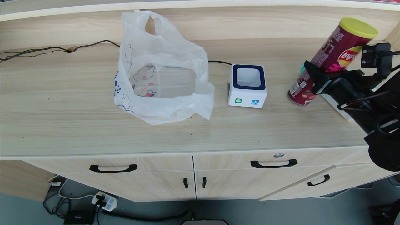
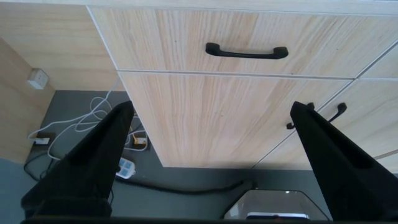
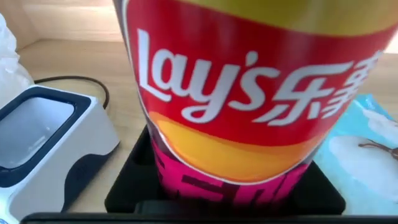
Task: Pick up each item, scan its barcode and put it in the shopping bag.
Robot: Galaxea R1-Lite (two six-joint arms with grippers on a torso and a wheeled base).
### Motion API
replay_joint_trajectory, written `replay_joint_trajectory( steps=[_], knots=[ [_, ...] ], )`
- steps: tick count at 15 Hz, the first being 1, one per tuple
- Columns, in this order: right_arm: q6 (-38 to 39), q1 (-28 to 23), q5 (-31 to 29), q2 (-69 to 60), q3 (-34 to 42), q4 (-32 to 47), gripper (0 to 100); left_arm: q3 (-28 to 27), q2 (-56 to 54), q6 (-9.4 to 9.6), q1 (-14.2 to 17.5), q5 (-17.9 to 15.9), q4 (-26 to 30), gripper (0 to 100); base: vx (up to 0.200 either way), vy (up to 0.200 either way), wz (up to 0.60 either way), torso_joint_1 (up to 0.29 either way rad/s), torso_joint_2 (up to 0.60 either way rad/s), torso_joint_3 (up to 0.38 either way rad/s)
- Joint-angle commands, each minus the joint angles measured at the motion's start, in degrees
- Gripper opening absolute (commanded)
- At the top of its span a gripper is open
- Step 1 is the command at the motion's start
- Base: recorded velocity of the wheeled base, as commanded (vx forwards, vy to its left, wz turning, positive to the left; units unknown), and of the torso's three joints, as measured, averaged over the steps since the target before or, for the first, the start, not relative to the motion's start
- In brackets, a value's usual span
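The right gripper (image 1: 316,78) clamps the chip can (image 1: 336,53) around its lower half, tilted, near the desk's (image 1: 62,109) right edge. The can is probably light, stiff and slippery, so a mid-body hold suits it. The left gripper (image 2: 211,162) gapes wide.

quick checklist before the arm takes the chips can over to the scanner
1. Right pincer shut around the chips can, which is tilted: ok.
2. Barcode side of the can turned toward the scanner: cannot tell.
3. Scanner window faces up with nothing on it: ok.
4. Counter between can and scanner free of things: ok.
5. Shopping bag mouth open, just past the scanner: ok.
6. Left pincer open, down by the drawers, out of the way: ok.
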Motion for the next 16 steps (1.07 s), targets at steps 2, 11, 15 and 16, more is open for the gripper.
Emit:
replay_joint_trajectory(
  steps=[2, 11, 15, 16],
  knots=[
    [-0.48, 2.62, 0.03, -0.56, 2.37, -1.53, 0, 0.0, 0.09, -0.18, -0.01, 0.01, -0.02, 100, 0.0, 0.0, 0.0, 0.0, 0.0, 0.0],
    [-0.48, 10.35, 0.38, -7.68, -2.29, -0.3, 0, 0.0, 0.09, -0.27, -0.01, 0.01, 0.07, 100, 0.0, 0.0, 0.0, 0.0, 0.0, 0.0],
    [9.1, 14.83, 0.3, -9.43, -3.52, 1.11, 0, 0.0, 0.09, -0.27, -0.01, 0.01, 0.07, 100, 0.0, 0.0, 0.0, 0.0, 0.0, 0.0],
    [10.15, 15.36, 0.56, -9.52, -3.34, 1.02, 0, 0.0, 0.09, -0.18, -0.01, 0.01, 0.07, 100, 0.0, 0.0, 0.0, 0.0, 0.0, 0.0]
  ],
)
